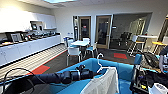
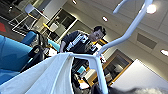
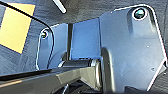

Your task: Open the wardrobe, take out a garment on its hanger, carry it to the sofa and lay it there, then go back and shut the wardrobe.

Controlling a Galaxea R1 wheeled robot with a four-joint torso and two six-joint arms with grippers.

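Over the sofa seat, the left tool grips the hanger carrying the garment; right tool open.

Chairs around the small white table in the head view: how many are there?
4 that I can make out: one chair at the near side of the table, one at its left, one at its right, one behind it. A further chair may be hidden beyond the table.

left arm: black, rounded jointed segments | cable: thin, black, looping | wrist plate: dark, round corner fittings
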